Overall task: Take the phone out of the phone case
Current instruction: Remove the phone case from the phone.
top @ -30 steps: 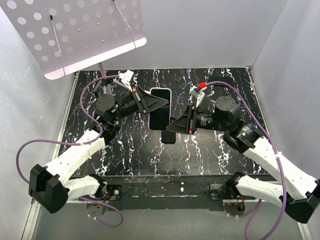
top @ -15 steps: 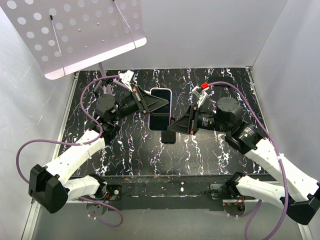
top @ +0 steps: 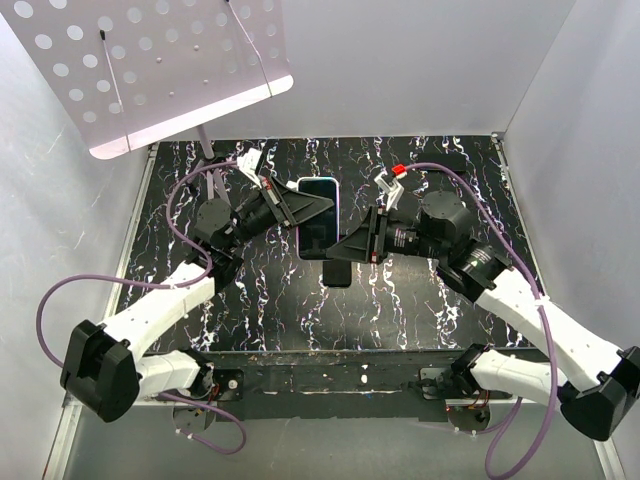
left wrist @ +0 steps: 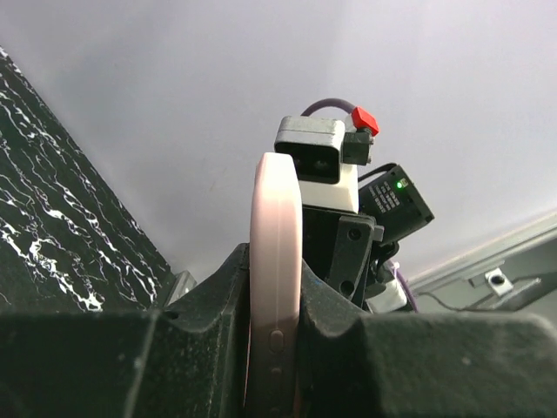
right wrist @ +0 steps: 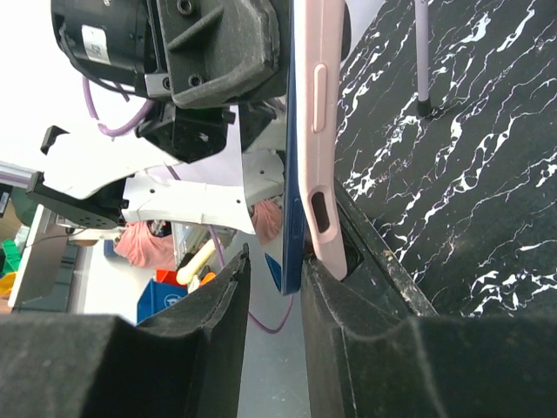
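Observation:
The phone (top: 320, 215), dark screen up, sits in a pink case (top: 339, 205) held in the air over the table's middle. My left gripper (top: 303, 212) is shut on the case's left side; in the left wrist view the pink case edge (left wrist: 276, 261) is clamped between the jaws of the left gripper (left wrist: 274, 272). My right gripper (top: 345, 245) is at the phone's lower right corner. In the right wrist view its jaws stand apart around the blue phone edge (right wrist: 293, 174), which stands slightly away from the pink case (right wrist: 320, 122) at that corner; the right gripper (right wrist: 277, 261) is open.
A white perforated board (top: 150, 70) on a thin pole (top: 205, 140) hangs over the back left of the black marbled table (top: 420, 290). White walls close in the back and both sides. Purple cables loop off both arms.
My right gripper has shifted slightly left, still at the phone's lower corner. The left gripper still holds the case in about the same place.

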